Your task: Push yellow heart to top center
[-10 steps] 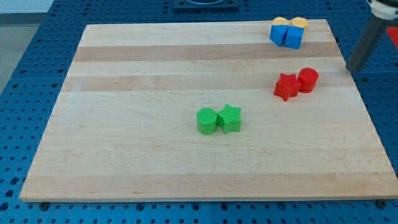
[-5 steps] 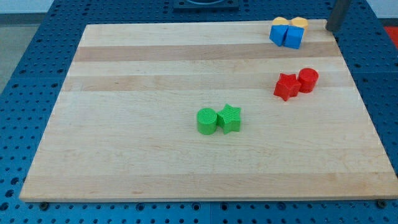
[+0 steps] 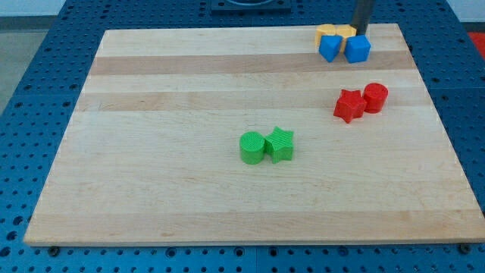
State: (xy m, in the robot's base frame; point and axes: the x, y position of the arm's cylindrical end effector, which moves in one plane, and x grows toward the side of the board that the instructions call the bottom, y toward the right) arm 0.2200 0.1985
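Two yellow blocks (image 3: 336,32) lie side by side at the board's top edge, right of centre; which one is the heart cannot be made out. Two blue blocks (image 3: 330,48) (image 3: 358,49) sit just below them, slightly apart. My tip (image 3: 361,32) stands at the right side of the right yellow block, above the right blue block, touching or nearly touching them.
A red star (image 3: 348,105) and a red cylinder (image 3: 375,98) sit together at the view's right. A green cylinder (image 3: 251,147) and a green star (image 3: 280,144) sit together near the board's centre. The wooden board (image 3: 151,91) lies on a blue perforated table.
My tip moved from the right edge up to the top right corner, then left into the yellow and blue cluster. The yellow blocks and the left blue block shifted left.
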